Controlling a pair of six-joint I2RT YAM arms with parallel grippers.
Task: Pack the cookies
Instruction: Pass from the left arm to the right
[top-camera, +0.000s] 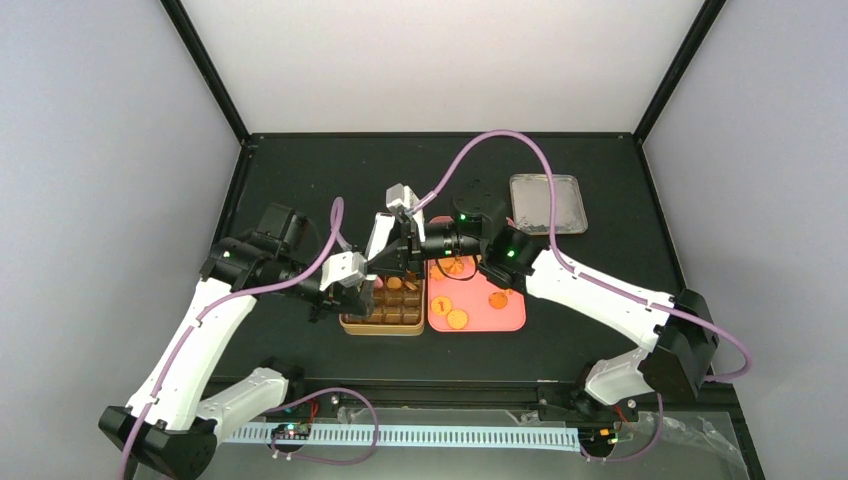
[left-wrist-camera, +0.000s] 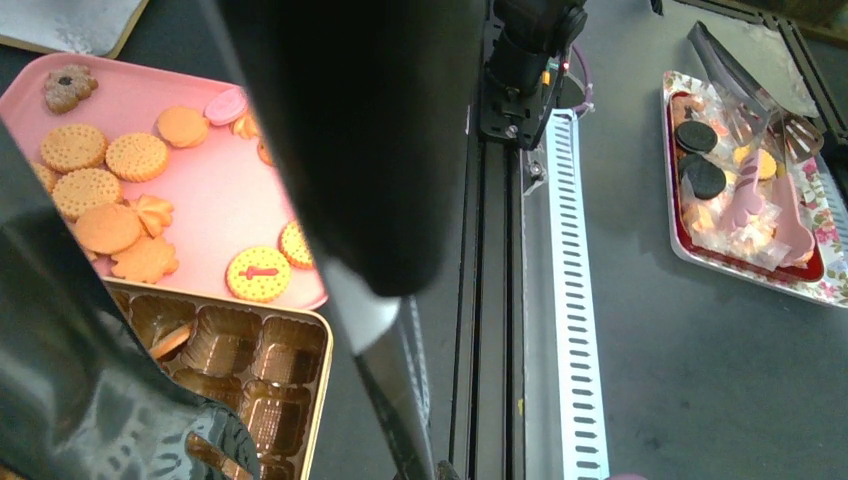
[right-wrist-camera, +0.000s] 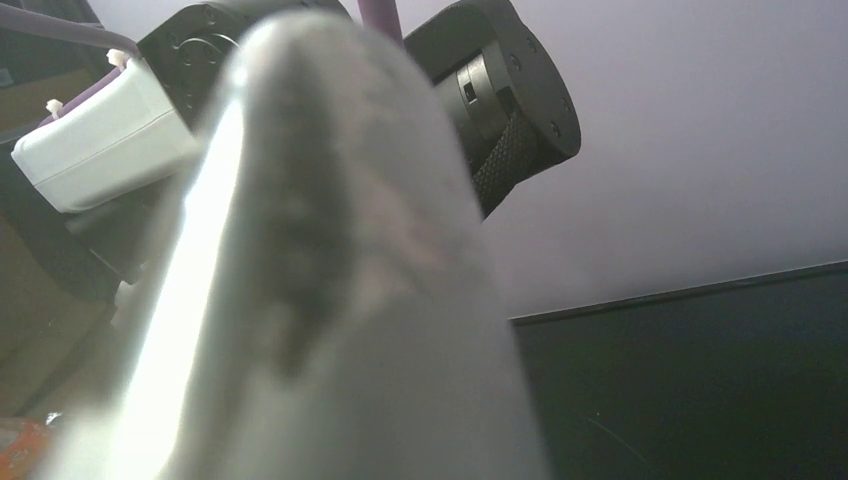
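Well, both arms meet over the gold tin (top-camera: 380, 331); the left gripper (top-camera: 383, 264) and right gripper (top-camera: 408, 254) crowd together, and I cannot tell if either is clenched or released. Most cookies (left-wrist-camera: 136, 157) lie on the pink tray (left-wrist-camera: 215, 210), a few in the tin
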